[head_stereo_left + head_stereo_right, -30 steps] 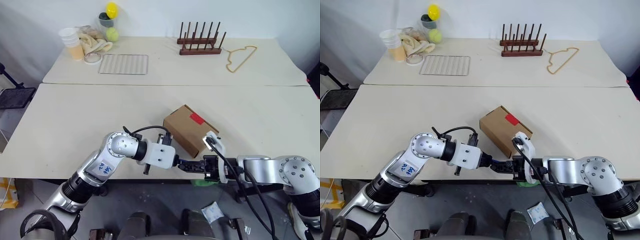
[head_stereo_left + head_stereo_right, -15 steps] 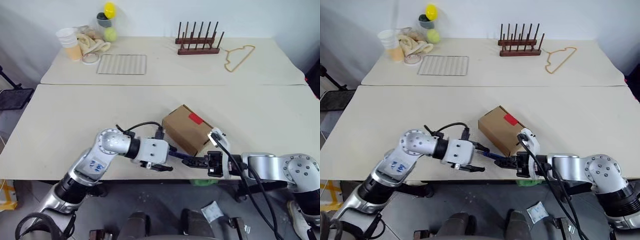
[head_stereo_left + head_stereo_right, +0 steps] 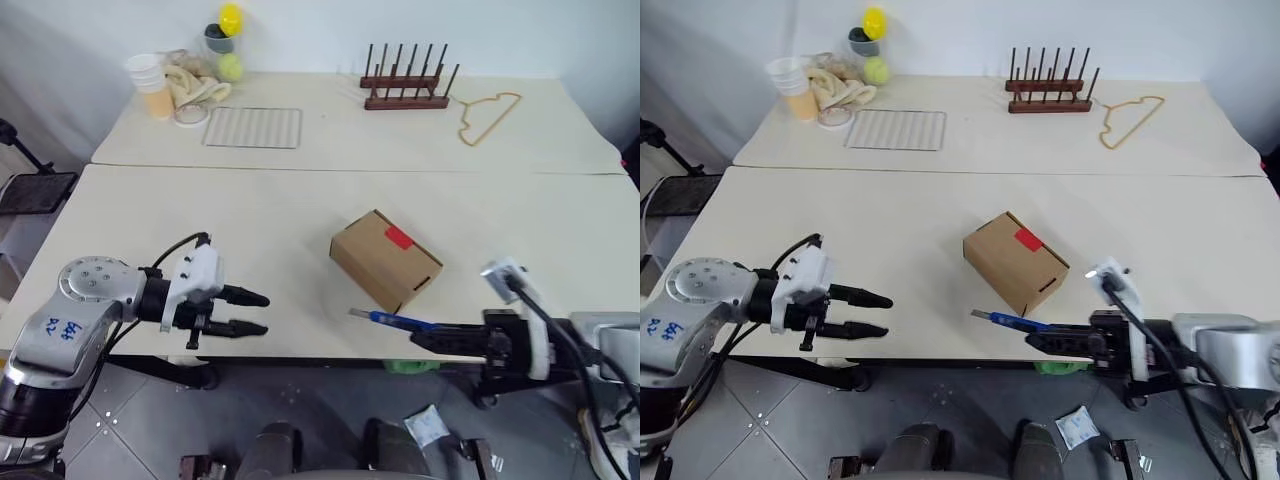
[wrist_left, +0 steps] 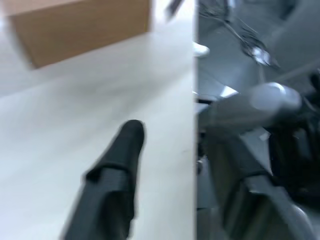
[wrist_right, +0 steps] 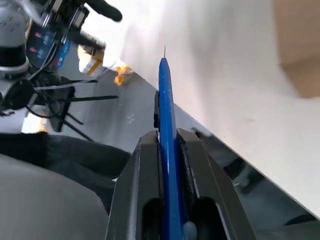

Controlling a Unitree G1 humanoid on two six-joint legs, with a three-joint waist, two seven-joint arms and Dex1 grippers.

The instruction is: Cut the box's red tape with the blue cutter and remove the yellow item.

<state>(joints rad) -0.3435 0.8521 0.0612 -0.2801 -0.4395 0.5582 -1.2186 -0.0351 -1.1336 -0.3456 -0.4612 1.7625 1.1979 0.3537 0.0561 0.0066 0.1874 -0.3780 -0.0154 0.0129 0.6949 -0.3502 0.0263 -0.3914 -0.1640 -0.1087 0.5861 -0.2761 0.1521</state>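
right now the box (image 3: 385, 258) sits closed on the near table (image 3: 180, 210), a little toward the front edge, with the red tape (image 3: 398, 237) still whole across its lid. just in front of the box, over the table's front edge, the right gripper (image 3: 425, 335) is clamped on the blue cutter (image 3: 392, 320); the cutter's tip points toward the left gripper and lies close to the box's near corner without touching it. well off to the box's left, the left gripper (image 3: 255, 313) hangs over the front edge with its two black fingers (image 3: 245, 297) parted and nothing between them.
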